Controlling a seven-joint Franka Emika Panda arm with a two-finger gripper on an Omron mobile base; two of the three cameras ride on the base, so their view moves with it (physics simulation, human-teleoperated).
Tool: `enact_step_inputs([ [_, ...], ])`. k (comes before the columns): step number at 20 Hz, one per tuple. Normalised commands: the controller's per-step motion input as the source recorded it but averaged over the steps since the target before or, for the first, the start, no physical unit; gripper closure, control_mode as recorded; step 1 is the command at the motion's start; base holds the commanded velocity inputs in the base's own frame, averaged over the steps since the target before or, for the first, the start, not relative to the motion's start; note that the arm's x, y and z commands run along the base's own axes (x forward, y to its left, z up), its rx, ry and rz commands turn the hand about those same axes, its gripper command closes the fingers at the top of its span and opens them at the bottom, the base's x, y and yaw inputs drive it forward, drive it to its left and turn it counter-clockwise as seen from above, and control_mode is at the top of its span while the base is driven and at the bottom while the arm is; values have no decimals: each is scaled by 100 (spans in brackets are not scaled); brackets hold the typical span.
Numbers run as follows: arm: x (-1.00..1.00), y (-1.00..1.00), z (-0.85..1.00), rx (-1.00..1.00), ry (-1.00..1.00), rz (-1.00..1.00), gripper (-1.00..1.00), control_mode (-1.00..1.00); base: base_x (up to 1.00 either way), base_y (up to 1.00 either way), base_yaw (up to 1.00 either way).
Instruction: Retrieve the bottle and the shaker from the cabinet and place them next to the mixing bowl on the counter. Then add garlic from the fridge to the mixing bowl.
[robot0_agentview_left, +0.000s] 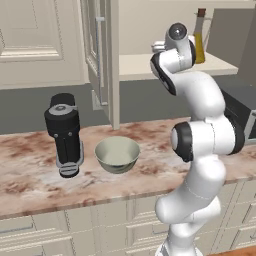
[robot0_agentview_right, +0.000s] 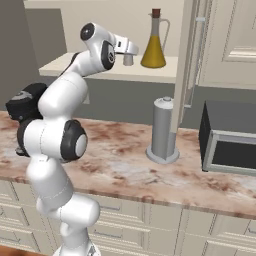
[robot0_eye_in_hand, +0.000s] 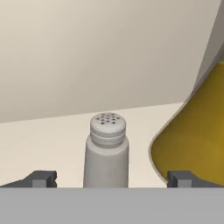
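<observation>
- The hand (robot0_eye_in_hand: 112, 179) reaches into the open cabinet with its fingers spread wide, gripping nothing; the shaker (robot0_eye_in_hand: 106, 151) stands upright between the fingertips (robot0_eye_in_hand: 41, 178).
- In the right base view the shaker (robot0_agentview_right: 128, 59) sits on the cabinet shelf (robot0_agentview_right: 150, 72), just beside the bottle (robot0_agentview_right: 153, 42) of yellow oil.
- The mixing bowl (robot0_agentview_left: 117, 154) rests on the marble desk (robot0_agentview_left: 30, 175), near a black coffee machine.
- A grey paper-towel holder (robot0_agentview_right: 163, 131) and a dark microwave (robot0_agentview_right: 230, 142) stand on the desk too.
- No label, brand or writing can be read on any item.
</observation>
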Motion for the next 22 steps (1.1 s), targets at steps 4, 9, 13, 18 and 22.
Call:
enact_step_inputs([
  [4,28,0,-16,0,0,0,-100,-100,0,0,0],
  [9,16,0,-8,0,-3,0,-100,-100,0,0,0],
  [13,2,0,0,0,-9,0,-100,-100,0,0,0],
  [18,15,-8,-13,-1,-7,0,-100,-100,0,0,0],
  [22,31,-19,-24,-2,-5,0,-100,-100,0,0,0],
])
